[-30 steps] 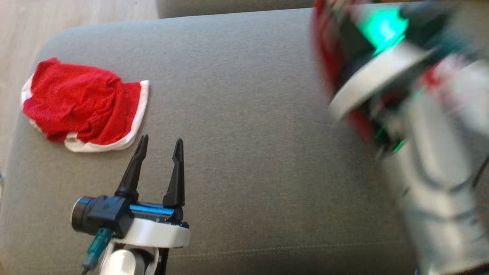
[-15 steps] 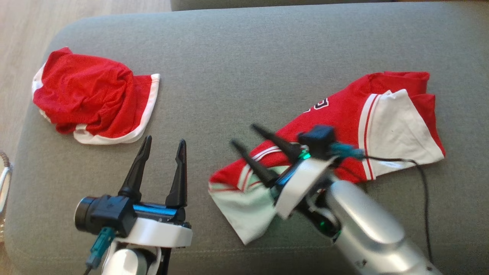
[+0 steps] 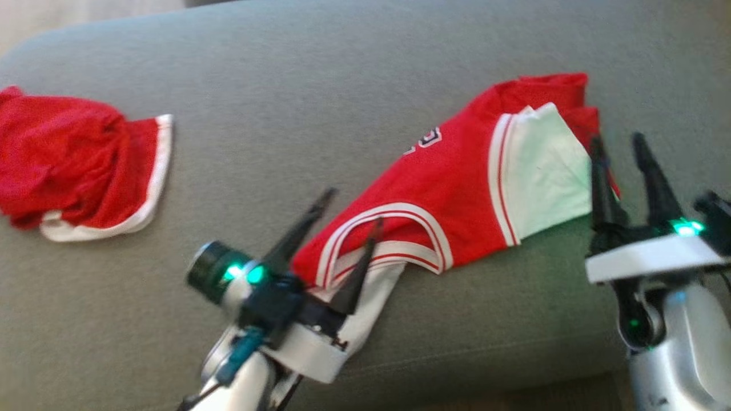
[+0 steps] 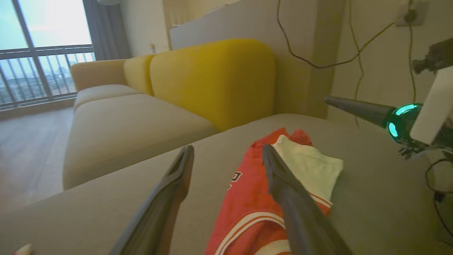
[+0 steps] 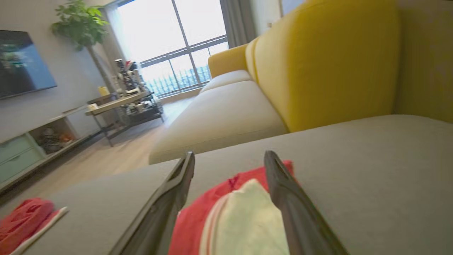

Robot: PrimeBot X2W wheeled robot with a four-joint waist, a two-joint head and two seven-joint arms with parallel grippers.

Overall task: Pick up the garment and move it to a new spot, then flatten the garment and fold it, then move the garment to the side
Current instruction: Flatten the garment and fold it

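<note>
Head view: garment (image 3: 451, 182), red with a white panel, lies as a rumpled diagonal band on the grey cushion (image 3: 285, 85), right of centre. Left end effector (image 3: 354, 206) is spread and empty over the striped-trim end. Right end effector (image 3: 617, 138) is spread and empty at the white-panel end. Reads as the flatten step. I'd pinch a single layer low at each end and pull apart evenly, since grabbing both layers would keep the fold in. Second red garment (image 3: 74, 165) is well apart at left; leave it.

Left wrist view: fingers (image 4: 283, 191) straddle the garment's edge, gripping nothing. The woven cushion will likely drag the cloth, so lift slightly while pulling. Behind: yellow backrest (image 4: 219, 78), window (image 4: 46, 21), wall cables (image 4: 318, 63).

Right wrist view: white panel sits between the spread fingers. Room: TV (image 5: 21, 63), plant (image 5: 78, 21), cluttered table (image 5: 120, 99).
</note>
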